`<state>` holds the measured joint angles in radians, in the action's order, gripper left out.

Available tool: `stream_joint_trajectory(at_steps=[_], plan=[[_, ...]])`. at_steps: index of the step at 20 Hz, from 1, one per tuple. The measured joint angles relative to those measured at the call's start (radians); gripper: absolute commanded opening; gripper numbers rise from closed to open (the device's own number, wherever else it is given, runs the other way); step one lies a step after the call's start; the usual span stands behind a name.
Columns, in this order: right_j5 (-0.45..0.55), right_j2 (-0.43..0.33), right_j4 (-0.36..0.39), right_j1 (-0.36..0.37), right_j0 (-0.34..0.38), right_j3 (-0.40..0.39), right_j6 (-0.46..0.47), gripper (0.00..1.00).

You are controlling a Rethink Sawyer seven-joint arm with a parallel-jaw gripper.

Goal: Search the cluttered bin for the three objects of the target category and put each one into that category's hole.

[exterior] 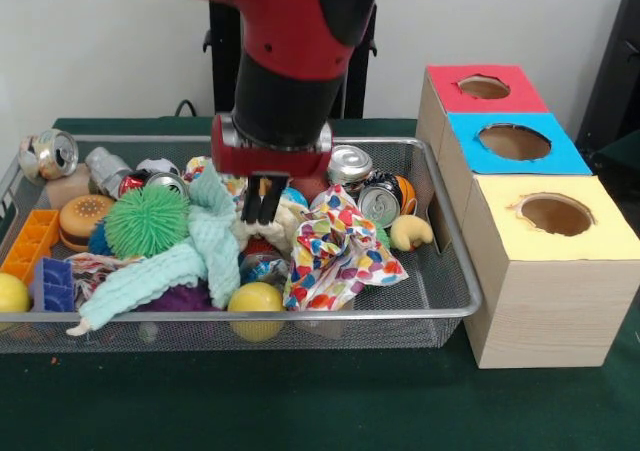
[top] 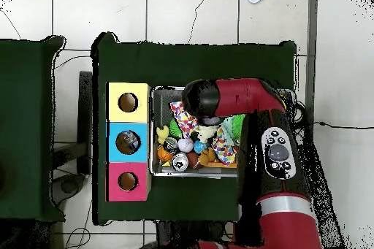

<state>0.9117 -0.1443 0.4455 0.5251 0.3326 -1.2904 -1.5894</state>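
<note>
— Bin [exterior: 455, 311] of wire mesh sits on the green table [exterior: 300, 401], crammed with clutter. The red arm [top: 241, 96] reaches over it.

— And the boxes?

— Three wooden ones stand just beside the bin; the blue-surround hole [exterior: 514, 142] lies between the red and yellow ones.

— Gripper?

— The gripper [exterior: 262, 203] hangs low over the middle, fingers drawn close together, nothing visibly between them.

— Any bottles?

— One clear crumpled one [exterior: 105, 168] lies at the bin's far end, near a green spiky ball [exterior: 146, 221].
</note>
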Motion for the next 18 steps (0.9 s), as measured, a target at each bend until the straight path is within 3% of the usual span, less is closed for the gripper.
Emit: stream_joint_trajectory(at_steps=[8,13,14,18], plan=[[0.199,0.0,-0.056,0.163,0.0,-0.003,0.0,0.0],[0.205,-0.001,-0.078,0.212,0.007,-0.006,0.0,0.0],[0.186,-0.008,-0.091,0.224,0.022,-0.012,0.0,1.0],[0.147,-0.018,-0.098,0.227,0.043,-0.028,0.0,1.0]])
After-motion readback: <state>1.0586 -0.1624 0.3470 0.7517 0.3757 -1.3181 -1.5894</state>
